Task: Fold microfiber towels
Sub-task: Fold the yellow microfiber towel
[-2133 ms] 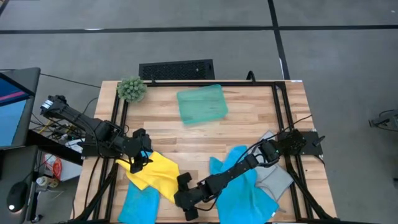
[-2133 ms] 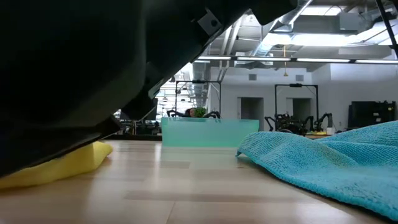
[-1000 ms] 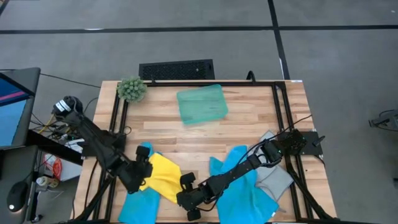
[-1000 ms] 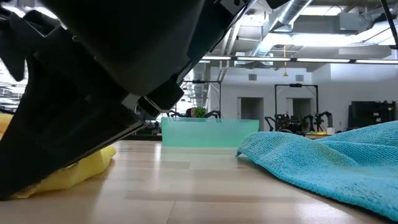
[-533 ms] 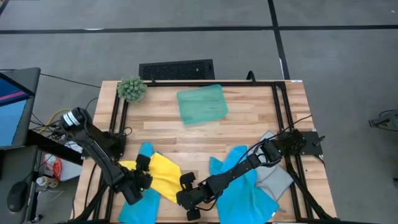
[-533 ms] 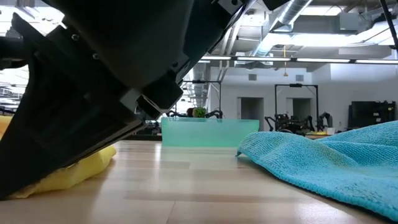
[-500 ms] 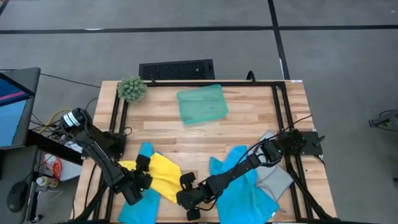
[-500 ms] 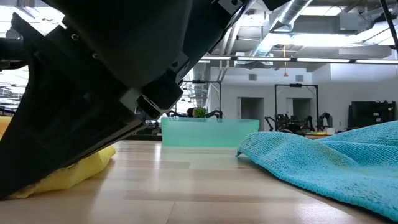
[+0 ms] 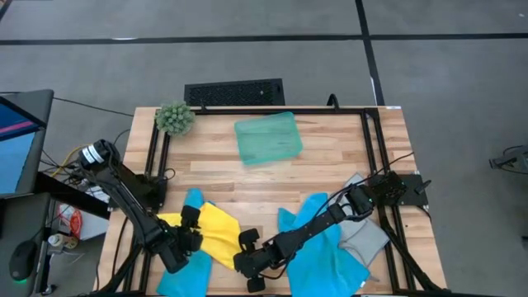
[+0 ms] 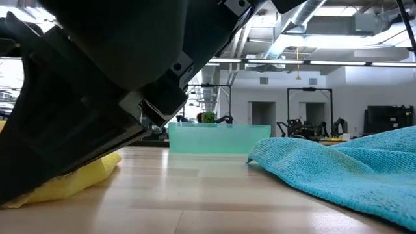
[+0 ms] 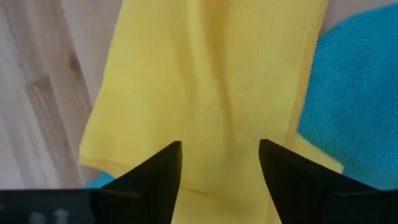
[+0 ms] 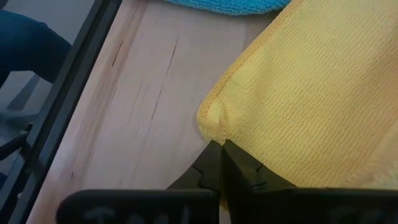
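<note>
A yellow towel lies crumpled near the table's front left, partly on a blue towel. My left gripper is open and points steeply down over the yellow towel's left part, one finger to either side of a strip of cloth; I cannot tell whether it touches. My right gripper reaches across from the right and is shut at the yellow towel's near right corner. A second blue towel and a grey towel lie under the right arm. My right gripper pinches the yellow towel's corner between its two shut fingers, only at the cloth's hemmed edge. The fingers slant down from the table's right. The corner puckers up a little at the fingertips, and the rest of the towel lies slack on the table.
A translucent teal tray stands at the far middle and a green plant ball at the far left corner. Black frame rails run along both sides. Bare wood lies between the tray and the towels.
My left gripper has moved toward the table's near edge and sunk lower over the yellow towel's left part, staying open. My right gripper has shut on the yellow towel's corner and shifted slightly, and the towels under the right arm have kept still.
</note>
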{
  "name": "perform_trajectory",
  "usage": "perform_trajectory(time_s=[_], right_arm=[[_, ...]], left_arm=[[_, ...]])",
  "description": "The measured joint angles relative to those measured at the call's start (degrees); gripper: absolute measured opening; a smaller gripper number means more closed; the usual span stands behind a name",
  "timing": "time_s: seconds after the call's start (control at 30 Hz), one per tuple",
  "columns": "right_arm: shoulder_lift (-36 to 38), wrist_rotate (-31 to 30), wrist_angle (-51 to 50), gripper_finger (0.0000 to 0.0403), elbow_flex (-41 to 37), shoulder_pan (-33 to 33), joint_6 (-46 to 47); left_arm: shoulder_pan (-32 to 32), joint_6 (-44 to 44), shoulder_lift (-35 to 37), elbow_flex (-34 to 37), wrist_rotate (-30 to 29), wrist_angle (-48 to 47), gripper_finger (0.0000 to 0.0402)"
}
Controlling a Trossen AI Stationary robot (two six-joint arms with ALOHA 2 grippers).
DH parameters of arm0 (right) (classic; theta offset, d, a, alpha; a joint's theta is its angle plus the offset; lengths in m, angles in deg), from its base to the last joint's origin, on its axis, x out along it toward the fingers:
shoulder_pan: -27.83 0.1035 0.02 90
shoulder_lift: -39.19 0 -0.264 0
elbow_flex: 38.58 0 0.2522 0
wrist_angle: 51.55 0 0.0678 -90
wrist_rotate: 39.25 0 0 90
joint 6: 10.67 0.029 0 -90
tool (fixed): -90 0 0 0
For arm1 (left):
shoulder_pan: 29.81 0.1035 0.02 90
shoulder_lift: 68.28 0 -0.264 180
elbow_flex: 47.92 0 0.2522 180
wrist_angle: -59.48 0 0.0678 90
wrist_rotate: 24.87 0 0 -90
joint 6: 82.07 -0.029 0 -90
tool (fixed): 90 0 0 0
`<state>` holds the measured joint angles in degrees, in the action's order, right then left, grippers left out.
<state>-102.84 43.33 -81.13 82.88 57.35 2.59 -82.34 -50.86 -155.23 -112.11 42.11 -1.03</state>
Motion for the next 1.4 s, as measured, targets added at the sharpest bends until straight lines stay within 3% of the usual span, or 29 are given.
perform_trajectory(time_s=[0.17, 0.77, 1.23, 1.4], right_arm=[[0.0, -0.16, 0.01, 0.0029, 0.0, 0.0, -0.02], [-0.04, -0.31, 0.39, 0.003, 0.0, 0.09, -0.02], [-0.13, -0.31, 1.22, 0.0029, 0.0, 0.09, 0.02], [0.62, -0.17, 0.29, 0.0026, -0.07, 0.3, 0.24]], left_arm=[[0.0, -0.06, -2.03, 0.04, -3.01, -0.3, 0.0208], [0.39, 2.9, -4.92, 0.04, -4.71, -3.86, 0.02], [0.77, 2.47, -4.92, -0.34, -4.31, -4.12, 0.0016], [0.76, 0.82, -4.92, -5.45, -5.0, -7.54, 0.0008]])
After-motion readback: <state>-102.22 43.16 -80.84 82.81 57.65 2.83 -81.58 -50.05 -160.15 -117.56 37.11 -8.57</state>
